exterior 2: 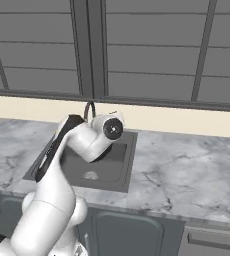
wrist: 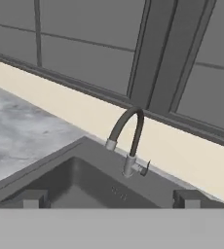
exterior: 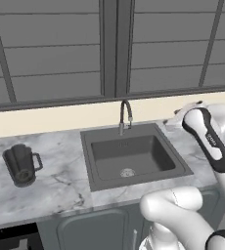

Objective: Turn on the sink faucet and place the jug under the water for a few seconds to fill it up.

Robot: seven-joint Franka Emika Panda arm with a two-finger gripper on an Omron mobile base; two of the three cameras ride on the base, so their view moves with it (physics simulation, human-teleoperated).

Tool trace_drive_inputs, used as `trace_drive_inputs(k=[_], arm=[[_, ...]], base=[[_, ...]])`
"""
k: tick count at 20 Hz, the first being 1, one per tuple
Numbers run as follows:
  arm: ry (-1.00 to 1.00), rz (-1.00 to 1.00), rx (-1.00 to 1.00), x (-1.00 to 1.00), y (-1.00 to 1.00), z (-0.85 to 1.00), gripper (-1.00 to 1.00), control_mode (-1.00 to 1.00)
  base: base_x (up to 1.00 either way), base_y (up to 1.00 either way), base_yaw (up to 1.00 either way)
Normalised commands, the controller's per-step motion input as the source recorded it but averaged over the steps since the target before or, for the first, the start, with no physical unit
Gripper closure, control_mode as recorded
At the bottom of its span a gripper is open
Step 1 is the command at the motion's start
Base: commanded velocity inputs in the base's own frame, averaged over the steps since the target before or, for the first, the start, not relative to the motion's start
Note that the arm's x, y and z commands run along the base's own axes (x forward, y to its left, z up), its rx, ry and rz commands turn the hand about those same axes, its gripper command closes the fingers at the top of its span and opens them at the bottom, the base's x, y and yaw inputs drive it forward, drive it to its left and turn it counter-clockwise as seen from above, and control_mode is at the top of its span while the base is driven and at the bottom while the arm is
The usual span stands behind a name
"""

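**Faucet untouched, jug far off: the lever is the risk**

Left base view: I see the jug (exterior: 21,166) standing upright on the marble surface (exterior: 60,185), well apart from the sink (exterior: 134,156) to its left. The sink faucet (exterior: 125,116) stands behind the basin with no water running. My arm sits to the right of the sink.

Right base view: the arm's wrist covers most of the faucet (exterior 2: 89,111), so I judge depth poorly here.

Hand view: the claw (wrist: 109,199) has its two tips wide apart and holds nothing. The small lever (wrist: 144,168) sits low on the faucet's right. It is tiny; I could miss it, or knock the spout instead. Later, the long reach to the jug risks tipping it.
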Motion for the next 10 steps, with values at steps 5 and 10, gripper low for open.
trace_drive_inputs(k=[5,10], arm=[[-0.10,0.33,0.01,0.44,-0.30,0.00,-1.00,-1.00],[-0.03,0.23,0.00,0.39,-0.09,-0.04,-1.00,-1.00]], base=[[0.00,0.00,0.00],[0.00,0.00,0.00]])
